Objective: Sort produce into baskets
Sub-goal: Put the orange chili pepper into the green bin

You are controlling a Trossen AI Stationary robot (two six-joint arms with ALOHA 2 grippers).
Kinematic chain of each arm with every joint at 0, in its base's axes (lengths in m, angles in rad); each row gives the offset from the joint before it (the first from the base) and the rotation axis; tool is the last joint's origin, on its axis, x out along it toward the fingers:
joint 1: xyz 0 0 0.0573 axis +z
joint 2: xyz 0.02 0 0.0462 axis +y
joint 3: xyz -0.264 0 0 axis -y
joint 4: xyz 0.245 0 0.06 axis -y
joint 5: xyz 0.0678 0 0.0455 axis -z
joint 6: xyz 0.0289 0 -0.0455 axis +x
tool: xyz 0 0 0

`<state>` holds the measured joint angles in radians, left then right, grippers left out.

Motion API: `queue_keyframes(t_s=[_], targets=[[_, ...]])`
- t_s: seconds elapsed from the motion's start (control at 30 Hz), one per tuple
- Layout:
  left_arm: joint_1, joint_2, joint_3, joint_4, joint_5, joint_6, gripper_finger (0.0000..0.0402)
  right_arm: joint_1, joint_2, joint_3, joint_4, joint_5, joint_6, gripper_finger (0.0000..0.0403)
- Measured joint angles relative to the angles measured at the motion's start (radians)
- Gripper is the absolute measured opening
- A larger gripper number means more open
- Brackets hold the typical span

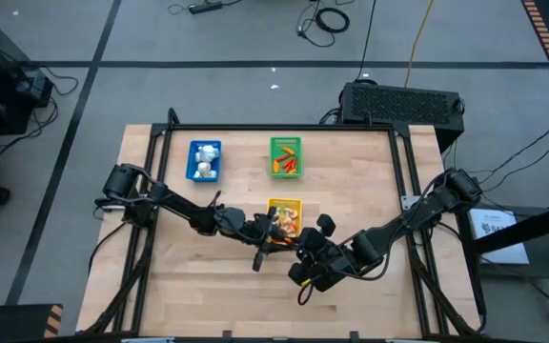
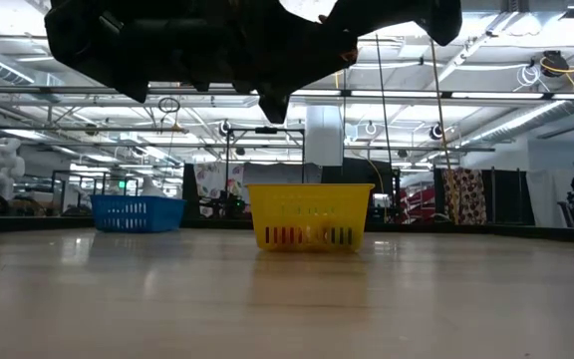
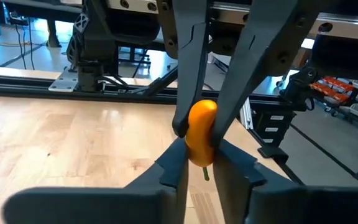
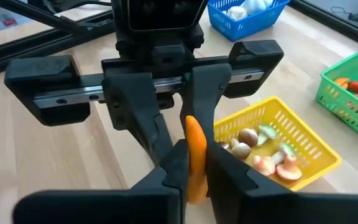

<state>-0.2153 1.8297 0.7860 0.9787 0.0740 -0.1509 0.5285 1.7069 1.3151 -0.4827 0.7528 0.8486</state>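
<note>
Orange pepper upright, gripped by both pincers at once: left pincer (image 3: 197,146) & right pincer (image 4: 191,163) (handover mid-air). Above desk (image 1: 198,276), just beside yellow basket (image 1: 285,205). Peppers' green basket (image 1: 287,156) lies beyond; right arm likely carries.

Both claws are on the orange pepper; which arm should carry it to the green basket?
Probably right. The right claw and left claw both pinch the pepper, but the right one faces the green basket holding orange-red pieces; the left faces away from it.
</note>
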Motion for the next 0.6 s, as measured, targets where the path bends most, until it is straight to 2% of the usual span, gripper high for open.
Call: queue_keyframes(t_s=[0.13, 0.37, 0.6], targets=[[0.000, 0.000, 0.000, -0.001, 0.000, 0.001, 0.0045, -0.001, 0.000, 0.000, 0.000, 0.000, -0.004, 0.0061], [0.015, -0.001, 0.000, -0.002, 0.001, 0.000, 0.0039, -0.004, -0.001, 0.000, -0.019, 0.003, -0.011, 0.0116], [0.097, -0.077, 0.000, -0.132, -0.002, 0.000, 0.0038, -0.004, -0.051, 0.000, -0.092, -0.003, -0.026, 0.0164]])
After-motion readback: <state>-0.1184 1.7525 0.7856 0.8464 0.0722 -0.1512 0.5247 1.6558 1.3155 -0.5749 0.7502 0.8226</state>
